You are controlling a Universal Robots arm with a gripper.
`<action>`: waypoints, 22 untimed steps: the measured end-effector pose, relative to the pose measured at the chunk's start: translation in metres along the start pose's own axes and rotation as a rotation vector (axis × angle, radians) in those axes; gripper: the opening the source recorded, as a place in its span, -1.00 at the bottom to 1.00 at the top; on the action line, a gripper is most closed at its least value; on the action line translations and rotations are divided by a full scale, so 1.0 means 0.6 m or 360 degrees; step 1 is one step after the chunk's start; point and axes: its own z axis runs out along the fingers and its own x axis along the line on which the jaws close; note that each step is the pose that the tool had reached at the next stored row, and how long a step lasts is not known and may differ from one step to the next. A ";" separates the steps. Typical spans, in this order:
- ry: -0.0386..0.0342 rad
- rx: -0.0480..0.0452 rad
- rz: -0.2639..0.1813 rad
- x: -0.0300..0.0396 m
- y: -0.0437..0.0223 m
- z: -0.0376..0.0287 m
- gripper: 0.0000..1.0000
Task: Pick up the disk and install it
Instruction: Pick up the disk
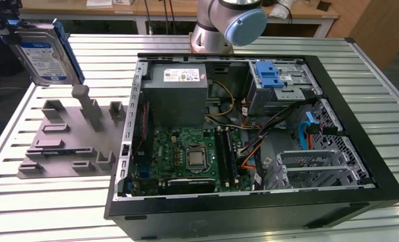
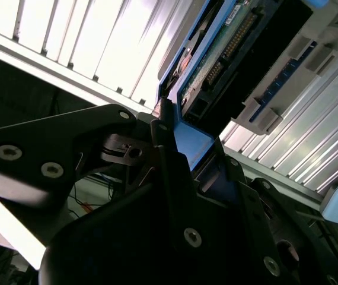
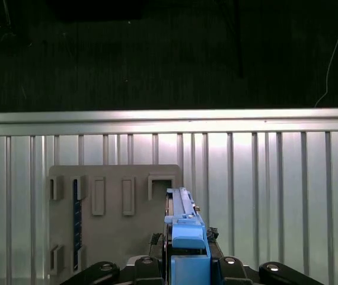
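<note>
Disk (image 1: 46,53) hangs upright in the gripper (image 2: 194,148), whose fingers (image 2: 163,133) are pressed onto the end of its blue carrier alone — a narrow hold on thin plastic, so we judge that the heavy body could swing or slide out under any quick move. Below it lies the grey fixture plate (image 1: 58,151) with its posts, which a drooping corner could strike. Farther off, in the open computer case (image 1: 360,151), loose cables (image 1: 280,118) crowd the drive bays — we fear a tilted carrier would snag them or jam on the rails.
</note>
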 end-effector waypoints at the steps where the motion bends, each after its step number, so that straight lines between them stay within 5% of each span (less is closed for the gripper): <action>1: 0.0000 0.0000 0.0000 0.000 0.000 -0.001 -0.27; 22: 0.0008 0.0000 0.0000 -0.007 0.000 -0.017 -0.27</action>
